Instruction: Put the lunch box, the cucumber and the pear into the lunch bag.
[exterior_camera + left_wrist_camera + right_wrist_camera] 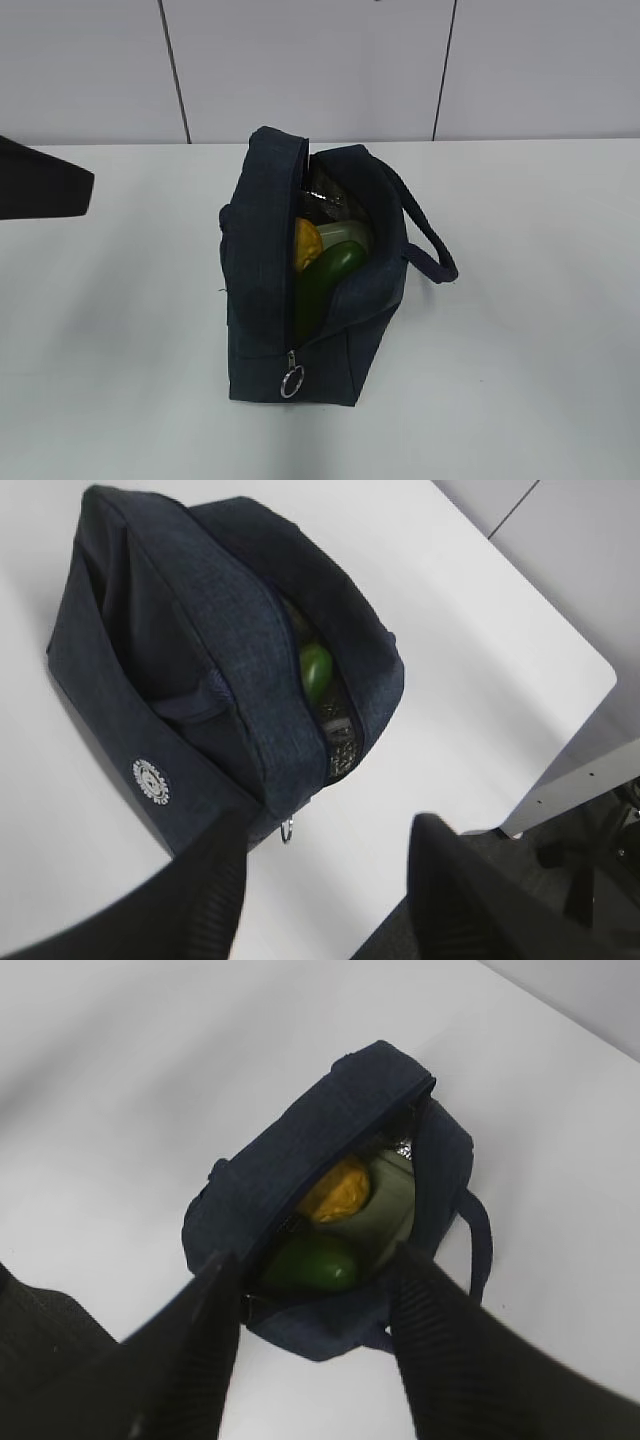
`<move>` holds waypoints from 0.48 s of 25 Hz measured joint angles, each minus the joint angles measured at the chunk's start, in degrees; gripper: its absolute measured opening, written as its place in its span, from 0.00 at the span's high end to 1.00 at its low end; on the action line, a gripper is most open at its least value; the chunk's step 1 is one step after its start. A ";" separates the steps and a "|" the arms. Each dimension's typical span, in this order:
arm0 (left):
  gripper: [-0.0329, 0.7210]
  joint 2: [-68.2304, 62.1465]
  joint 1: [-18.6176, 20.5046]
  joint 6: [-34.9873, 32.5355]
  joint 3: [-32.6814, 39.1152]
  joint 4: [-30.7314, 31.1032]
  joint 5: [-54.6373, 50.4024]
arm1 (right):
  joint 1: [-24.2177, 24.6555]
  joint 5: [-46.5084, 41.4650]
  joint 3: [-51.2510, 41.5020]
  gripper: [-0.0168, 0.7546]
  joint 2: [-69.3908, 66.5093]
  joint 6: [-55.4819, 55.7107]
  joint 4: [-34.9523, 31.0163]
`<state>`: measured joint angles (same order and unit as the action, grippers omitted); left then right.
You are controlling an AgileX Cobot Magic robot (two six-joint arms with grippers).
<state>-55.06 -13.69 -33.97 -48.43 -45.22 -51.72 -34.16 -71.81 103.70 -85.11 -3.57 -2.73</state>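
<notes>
Three items sit inside the unzipped lunch bag on the table: cucumber, pear, lunch box. Only the left wrist view shows the bag's white logo. Left end effector and right end effector hover open and empty off to the sides of the bag.

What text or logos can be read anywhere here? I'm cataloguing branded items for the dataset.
Round white emblem on the side of the lunch bag, left wrist view: a ring of lettering around a centre mark, too small and blurred to read.
No other text, numbers or signs are visible in any view.
</notes>
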 joint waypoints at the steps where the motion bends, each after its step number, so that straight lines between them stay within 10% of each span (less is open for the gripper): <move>1: 0.53 0.93 0.00 0.00 0.00 0.32 0.00 | 0.00 0.00 -1.51 0.47 1.82 -0.19 -0.13; 12: 0.53 8.63 0.00 0.19 7.75 1.90 1.72 | 0.00 2.93 -29.72 0.47 22.08 -3.07 -4.39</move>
<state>-46.43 -13.69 -33.78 -40.68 -43.31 -50.00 -34.16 -68.88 73.98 -63.03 -6.63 -7.12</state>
